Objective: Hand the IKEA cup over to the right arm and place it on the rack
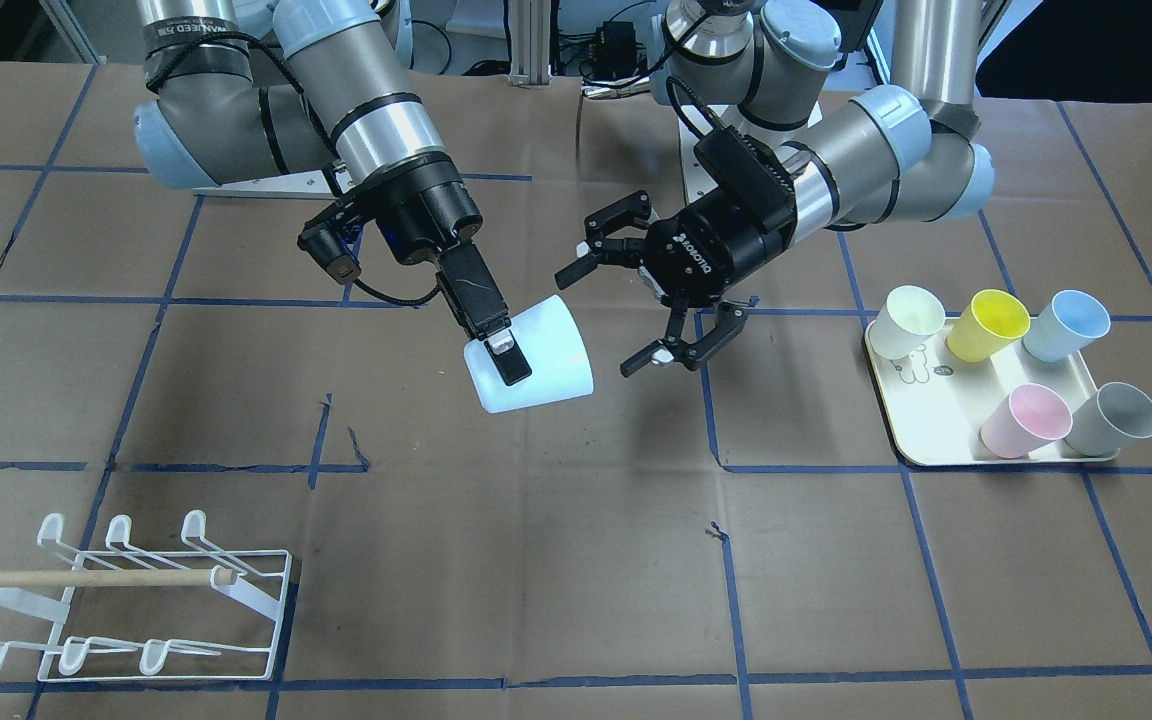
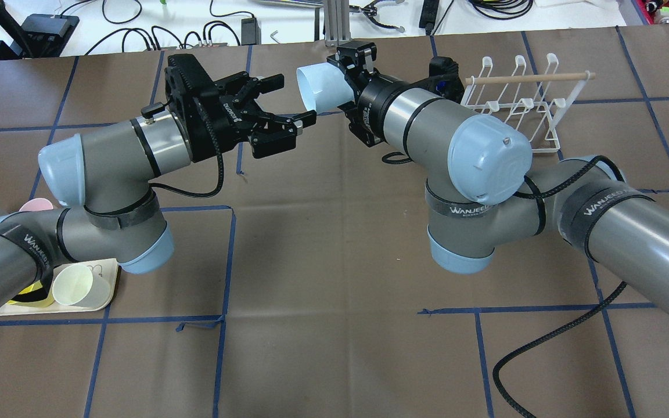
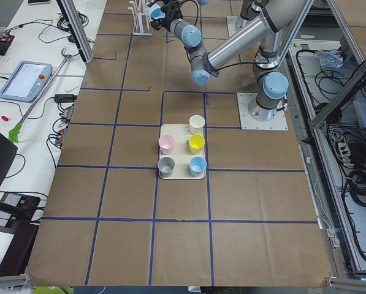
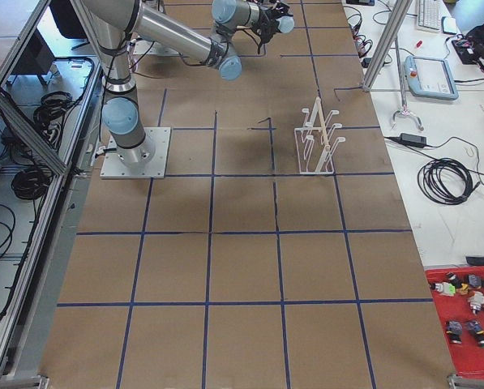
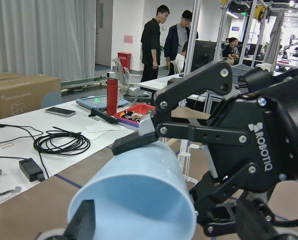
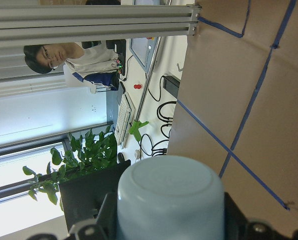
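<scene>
Low on your left, the rack [image 1: 126, 600] stands on the desk [image 1: 536, 560]. In mid-air at centre, the right pincer [image 1: 521, 370] is clamped across the pale blue IKEA cup [image 1: 558, 345]. Just right of it, the left pincer [image 1: 604, 315] gapes wide, empty.

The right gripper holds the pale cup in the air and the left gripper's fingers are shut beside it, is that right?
No. The right gripper holds the cup in the air, but the left gripper has its fingers spread open beside it, as the front-facing view shows.
</scene>
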